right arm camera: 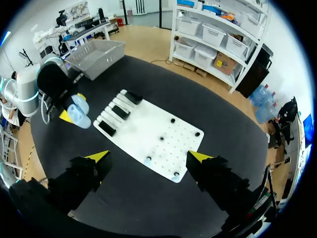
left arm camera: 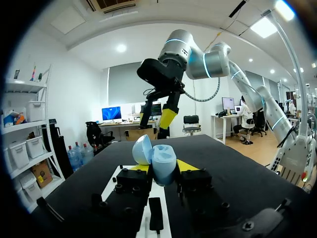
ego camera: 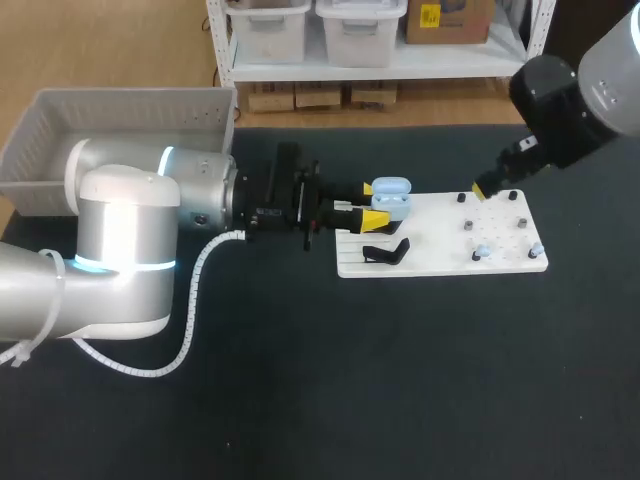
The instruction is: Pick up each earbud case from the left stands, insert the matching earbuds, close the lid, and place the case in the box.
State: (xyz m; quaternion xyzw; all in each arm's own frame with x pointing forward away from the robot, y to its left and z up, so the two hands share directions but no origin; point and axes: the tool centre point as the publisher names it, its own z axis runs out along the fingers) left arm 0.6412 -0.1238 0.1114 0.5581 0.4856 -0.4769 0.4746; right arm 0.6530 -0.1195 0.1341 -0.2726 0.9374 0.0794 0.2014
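Observation:
A light blue earbud case (ego camera: pixel 391 194) with its lid raised is held over the left end of the white board (ego camera: pixel 440 262). My left gripper (ego camera: pixel 372 206) is shut on it from both sides. In the left wrist view the case (left arm camera: pixel 164 166) sits between the yellow tips, with the lid (left arm camera: pixel 141 149) tilted back. Two pale blue earbuds (ego camera: pixel 481 251) (ego camera: pixel 537 248) rest on pegs at the board's near right. My right gripper (ego camera: pixel 485 188) hovers open above the board's far edge. From the right wrist view that gripper (right arm camera: pixel 148 157) stands wide apart high over the board (right arm camera: pixel 153 124).
A black stand (ego camera: pixel 386 252) lies on the board's left part, beside slotted strips. Small dark pegs (ego camera: pixel 467 226) dot the right part. A grey basket (ego camera: pixel 60 130) stands at the table's far left. Dark table surface stretches in front of the board.

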